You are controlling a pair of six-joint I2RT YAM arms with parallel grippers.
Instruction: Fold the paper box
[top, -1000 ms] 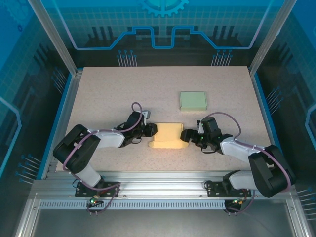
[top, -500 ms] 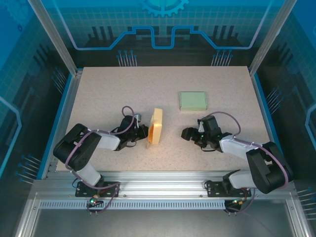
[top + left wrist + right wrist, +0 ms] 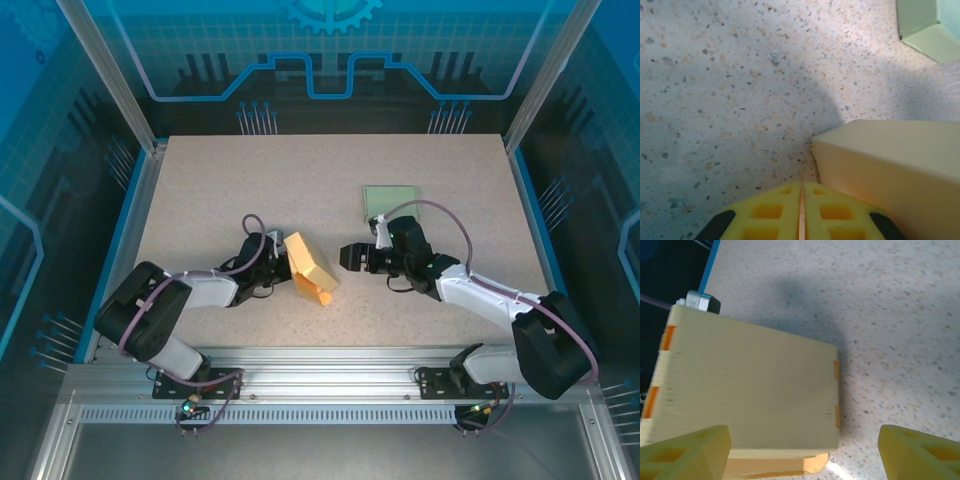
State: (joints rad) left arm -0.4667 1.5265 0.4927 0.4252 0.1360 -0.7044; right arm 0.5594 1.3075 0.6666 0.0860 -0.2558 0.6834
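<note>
Speckled table (image 3: 200, 180) carries the paper box (image 3: 310, 268), tilted, toward the middle of its near edge. Left gripper (image 3: 281, 266) is clenched tight against the box. Right gripper (image 3: 350, 258) gapes, released, just beside it.

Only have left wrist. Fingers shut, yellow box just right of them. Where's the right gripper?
Observer: From the top, the right gripper sits just right of the box, pointed at it, with a small gap between them.
Operator: Open or shut?
Observer: Open. In its wrist view both fingers stand wide apart, with the box face ahead of them.
Operator: Anything on that face?
Observer: Orange tabs along both of its side edges.
</note>
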